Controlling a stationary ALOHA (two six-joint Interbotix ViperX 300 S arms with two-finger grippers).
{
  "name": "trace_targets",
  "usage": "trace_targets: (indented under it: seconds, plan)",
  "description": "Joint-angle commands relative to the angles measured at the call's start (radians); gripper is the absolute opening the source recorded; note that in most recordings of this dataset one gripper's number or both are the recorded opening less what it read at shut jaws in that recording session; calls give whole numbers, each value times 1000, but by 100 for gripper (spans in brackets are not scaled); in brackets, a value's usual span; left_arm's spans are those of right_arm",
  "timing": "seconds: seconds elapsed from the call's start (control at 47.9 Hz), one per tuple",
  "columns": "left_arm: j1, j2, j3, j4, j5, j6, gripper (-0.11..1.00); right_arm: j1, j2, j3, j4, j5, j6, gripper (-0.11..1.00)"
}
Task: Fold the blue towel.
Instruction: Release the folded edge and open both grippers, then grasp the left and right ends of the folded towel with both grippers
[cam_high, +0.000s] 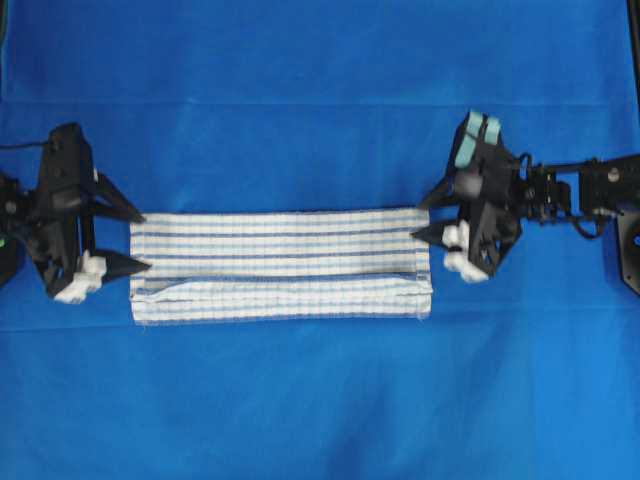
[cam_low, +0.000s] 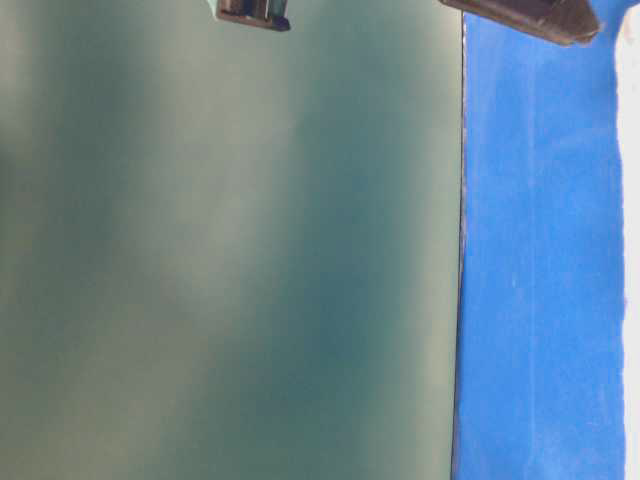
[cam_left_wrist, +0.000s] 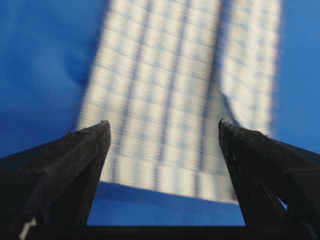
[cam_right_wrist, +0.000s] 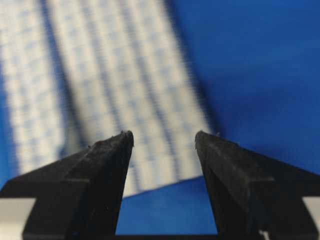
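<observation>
The blue towel, white with thin blue stripes, lies flat on the blue table cover as a long folded strip; a folded layer runs along its near edge. My left gripper stands open at the towel's left end, its fingertips just over the edge. My right gripper stands open at the right end, tips at the far corner. In the left wrist view the towel stretches away beyond the empty open gripper. The right wrist view shows the towel ahead of the empty open gripper.
The blue table cover spreads around the towel on all sides. In the table-level view a blurred grey-green surface fills most of the picture, with a blue strip on the right.
</observation>
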Motion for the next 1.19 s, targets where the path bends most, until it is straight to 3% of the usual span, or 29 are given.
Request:
trace_targets:
  seconds: [0.0, 0.334, 0.501, 0.773, 0.857, 1.024, 1.087, 1.17]
  plan:
    - [31, -5, -2, 2, -3, 29, 81, -15, -17, -15, -6, 8, -2, 58]
    - [89, 23, 2, 2, -25, 69, 81, -28, 29, -18, -14, -28, -2, 59]
    - [107, 110, 18, 2, -94, 71, 80, -35, 107, -26, -14, -75, -2, 58]
    - [109, 210, -26, 2, -69, 69, 75, -35, 149, -28, -14, -78, -2, 58]
    - [109, 221, -31, 2, -60, 69, 66, -35, 149, -28, -14, -78, -2, 58]
    - [109, 230, -37, 2, -51, 67, 33, -35, 149, -29, -14, -77, -2, 55]
    - [109, 236, -43, 2, -32, 69, 23, -35, 149, -31, -15, -77, -3, 46]
    - [109, 245, -55, 0, 6, 71, 9, -35, 149, -29, -15, -75, -3, 23]
